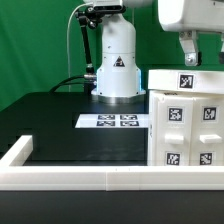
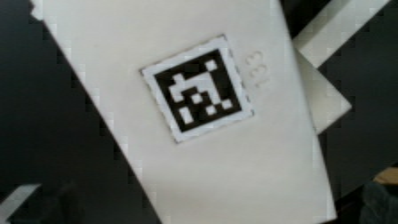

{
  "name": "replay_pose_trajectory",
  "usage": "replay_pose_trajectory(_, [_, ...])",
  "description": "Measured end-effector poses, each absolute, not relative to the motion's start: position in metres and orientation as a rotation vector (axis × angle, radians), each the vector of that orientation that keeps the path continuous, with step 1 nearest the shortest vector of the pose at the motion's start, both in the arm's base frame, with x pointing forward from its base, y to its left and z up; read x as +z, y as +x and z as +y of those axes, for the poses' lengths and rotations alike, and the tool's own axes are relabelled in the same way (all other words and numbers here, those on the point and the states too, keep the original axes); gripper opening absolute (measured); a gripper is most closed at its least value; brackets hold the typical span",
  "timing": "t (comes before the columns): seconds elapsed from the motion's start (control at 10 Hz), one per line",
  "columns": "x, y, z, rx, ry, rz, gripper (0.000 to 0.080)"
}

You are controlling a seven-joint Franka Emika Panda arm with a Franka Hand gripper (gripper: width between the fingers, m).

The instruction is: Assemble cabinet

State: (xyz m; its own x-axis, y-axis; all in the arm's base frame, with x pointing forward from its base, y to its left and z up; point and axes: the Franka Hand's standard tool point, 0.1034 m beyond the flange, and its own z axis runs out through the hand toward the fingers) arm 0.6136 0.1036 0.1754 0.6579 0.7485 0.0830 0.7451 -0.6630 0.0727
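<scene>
The cabinet body (image 1: pixel 187 125) is standing on the black table (image 1: pixel 60 120) at the exterior view's right, just behind the white table rim (image 1: pixel 100 178), its tagged faces showing toward the camera. The gripper (image 1: pixel 188 55) is hanging directly above the top panel — its fingers are apart. The marker board (image 1: pixel 113 121) is lying flat beside the body. In the wrist view, a white cabinet panel (image 2: pixel 178 120) with one square tag (image 2: pixel 199 90) is filling the picture.
</scene>
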Motion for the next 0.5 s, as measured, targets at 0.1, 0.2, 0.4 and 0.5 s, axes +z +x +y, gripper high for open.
replay_pose_trajectory(0.1, [0.1729,0.6147,0.1033,0.141,2.788,1.348,0.0796])
replay_pose_trajectory(0.2, [0.1705,0.6156,0.1021,0.121,2.719,1.456,0.0796])
replay_pose_trajectory(0.4, [0.1666,0.6149,0.0998,0.106,2.666,1.543,0.0796])
replay_pose_trajectory(0.5, [0.1646,0.6145,0.0984,0.099,2.652,1.560,0.0796])
